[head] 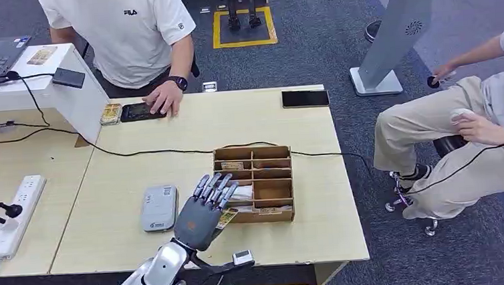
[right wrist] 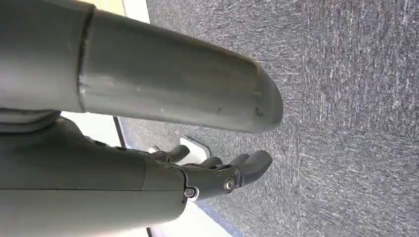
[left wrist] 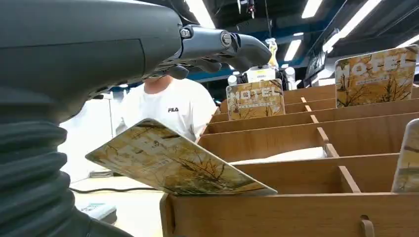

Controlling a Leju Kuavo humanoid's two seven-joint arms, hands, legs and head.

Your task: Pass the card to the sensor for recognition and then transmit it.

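Observation:
My left hand [head: 204, 209] hovers over the near left corner of the wooden slotted box [head: 258, 217], fingers stretched out and apart. A yellow patterned card [head: 228, 218] pokes out under it. In the left wrist view that card [left wrist: 173, 165] leans tilted out of the nearest compartment of the box [left wrist: 276, 215], with a gap below the fingers [left wrist: 222, 44], which do not touch it. More "HOTEL" cards [left wrist: 254, 98] stand upright in farther slots. The grey sensor [head: 159, 207] lies flat just left of the hand. My right hand [right wrist: 217, 177] hangs over carpet, loosely spread, holding nothing.
A person in a white shirt sits across the table, one hand on a dark device [head: 141, 111]. A black phone [head: 305, 98] lies at the far right edge. A black cable [head: 156, 152] crosses the table. A power strip [head: 16, 212] lies left; a seated person [head: 463, 128] is right.

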